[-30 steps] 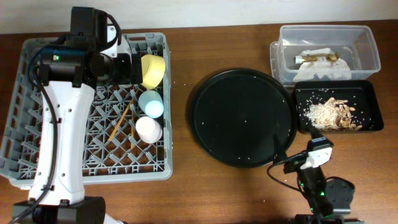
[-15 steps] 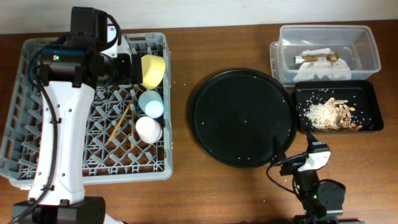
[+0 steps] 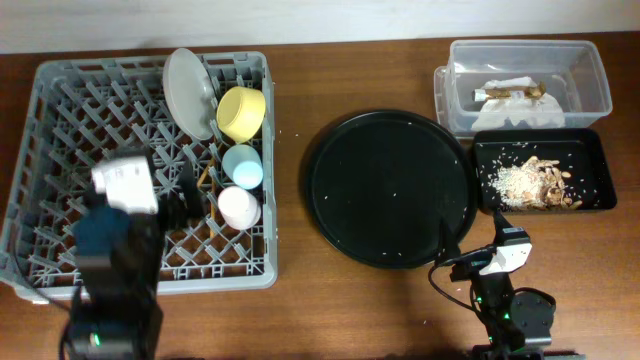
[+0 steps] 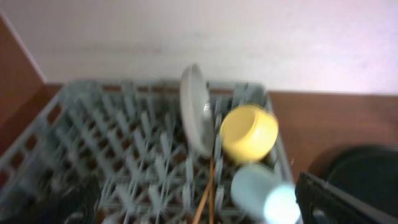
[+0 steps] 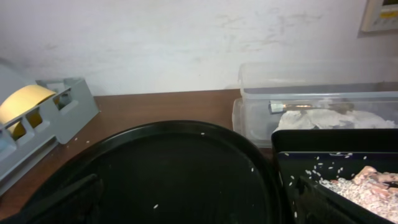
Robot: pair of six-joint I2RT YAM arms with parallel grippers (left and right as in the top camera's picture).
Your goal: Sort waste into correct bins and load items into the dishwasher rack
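My left wrist view shows my left gripper spread wide with nothing between its fingers. Overhead it is only a dark blur over the rack's middle. My right gripper is also parted and empty, seen in its own wrist view and overhead, low at the round black tray's 5 o'clock edge.

Overhead counts the load: 1 grey plate standing on edge at the rack's 12 o'clock wall, and 1 yellow bowl touching it at its 3 o'clock. There are 2 cups — the blue cup at the bowl's 6 o'clock and the pink cup below that. The pink cup is missing from my left wrist view, but the 2 chopsticks show best there, lying between the pegs below the plate.

There are 2 bins at the round tray's 2 and 3 o'clock. The clear tub holds 1 tissue and 1 gold-brown wrapper. The black rectangular tray holds the food scraps and pale crumbs. My right wrist view shows the tub side-on, with the wrapper resting on the tissue.
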